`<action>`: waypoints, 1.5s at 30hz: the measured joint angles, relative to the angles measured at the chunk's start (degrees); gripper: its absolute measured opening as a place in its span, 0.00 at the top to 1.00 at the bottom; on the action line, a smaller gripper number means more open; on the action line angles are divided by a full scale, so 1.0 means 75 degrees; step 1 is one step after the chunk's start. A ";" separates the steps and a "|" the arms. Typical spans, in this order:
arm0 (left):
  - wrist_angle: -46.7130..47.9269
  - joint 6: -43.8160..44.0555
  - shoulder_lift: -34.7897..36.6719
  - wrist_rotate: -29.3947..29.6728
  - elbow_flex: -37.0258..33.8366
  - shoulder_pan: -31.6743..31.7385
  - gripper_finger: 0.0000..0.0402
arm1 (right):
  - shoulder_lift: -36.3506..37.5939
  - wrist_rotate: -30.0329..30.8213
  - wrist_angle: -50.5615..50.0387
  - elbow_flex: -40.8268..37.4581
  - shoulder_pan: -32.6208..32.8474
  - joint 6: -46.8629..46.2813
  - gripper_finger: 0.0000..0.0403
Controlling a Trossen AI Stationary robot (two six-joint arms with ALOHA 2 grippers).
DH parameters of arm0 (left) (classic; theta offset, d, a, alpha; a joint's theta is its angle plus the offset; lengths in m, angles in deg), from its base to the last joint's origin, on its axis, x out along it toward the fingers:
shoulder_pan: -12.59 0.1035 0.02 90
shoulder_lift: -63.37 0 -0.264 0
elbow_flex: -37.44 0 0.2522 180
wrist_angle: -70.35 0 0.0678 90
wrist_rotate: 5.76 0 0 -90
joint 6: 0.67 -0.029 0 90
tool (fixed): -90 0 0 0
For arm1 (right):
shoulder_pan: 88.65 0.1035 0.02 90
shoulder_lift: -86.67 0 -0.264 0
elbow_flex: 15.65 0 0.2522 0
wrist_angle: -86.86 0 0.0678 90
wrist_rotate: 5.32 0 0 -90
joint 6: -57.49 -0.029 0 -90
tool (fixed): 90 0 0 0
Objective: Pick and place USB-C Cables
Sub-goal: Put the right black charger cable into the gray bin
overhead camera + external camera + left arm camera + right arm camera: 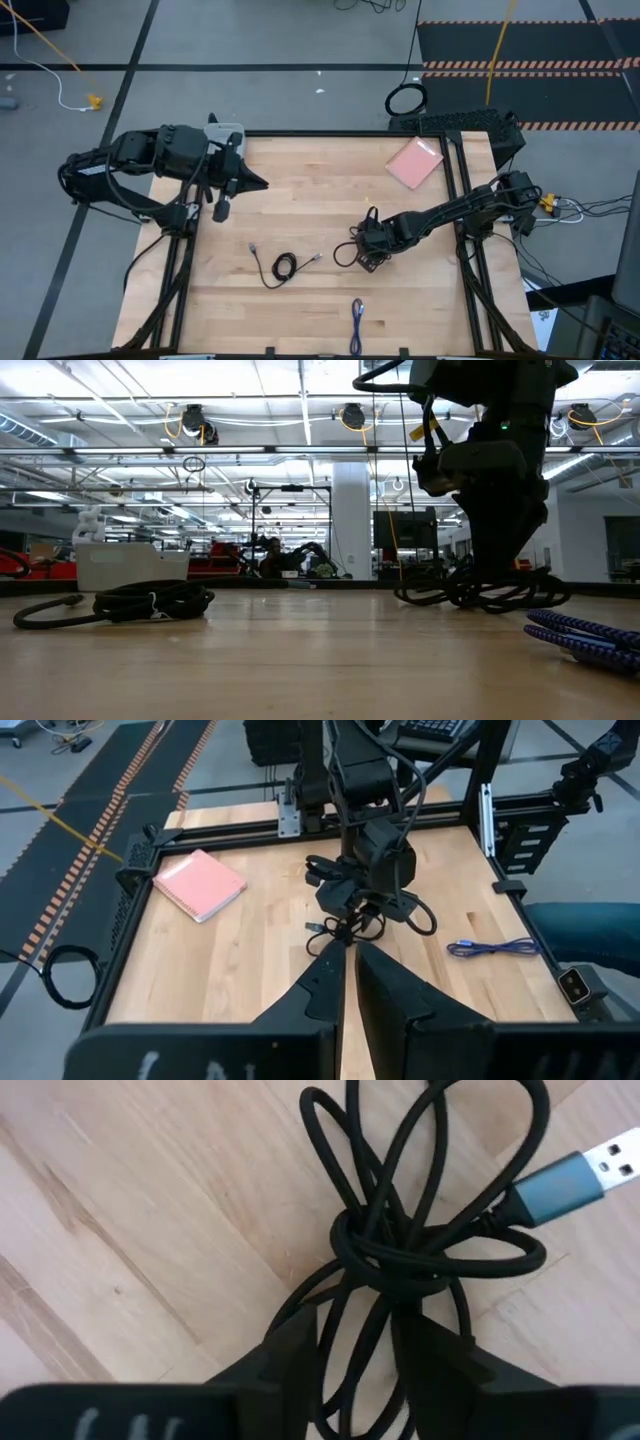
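High view: right hand [372, 250] down on a black cable [347, 252] mid-desk [300, 180]; second black cable [283, 266] at 8–9 o'clock from it, blue cable [357, 318] at 6, both untouched.

Right wrist view: fingers [290, 1350] apart, straddling the coil [400, 1250], not yet clamped.

Left wrist view: left hand [350, 960] together, idle at the desk's 9–10 o'clock edge.

Nothing looks placed yet.

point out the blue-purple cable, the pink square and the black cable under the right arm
blue-purple cable [357, 318], high view, mid-length
pink square [414, 162], high view, centre of its face
black cable [385, 1260], right wrist view, knotted middle
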 joint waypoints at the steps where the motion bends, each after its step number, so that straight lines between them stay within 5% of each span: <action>1: 0.0000 0.0018 0.0000 0.0000 0.0000 0.0000 0.92 | 0.0000 0.0000 0.0000 0.0000 0.0000 -0.0021 0.74; 7: -0.0003 0.0037 0.0000 0.0000 0.0000 -0.0001 0.92 | -0.0026 0.0000 0.0000 0.0000 0.0000 -0.0101 0.78; 19: -0.0012 0.0041 0.0000 0.0000 0.0000 0.0000 0.92 | -0.0026 0.0019 0.0059 -0.0040 0.0000 0.0239 0.66; 33: -0.0093 0.0041 0.0000 0.0000 0.0000 -0.0003 0.92 | -0.0026 -0.0182 0.0323 -0.0431 -0.0003 0.0445 0.98; 45: 0.0050 0.0073 -0.0047 0.0000 -0.0003 -0.0061 0.92 | 0.0856 -0.0027 0.0659 -0.0431 0.0020 0.1100 0.99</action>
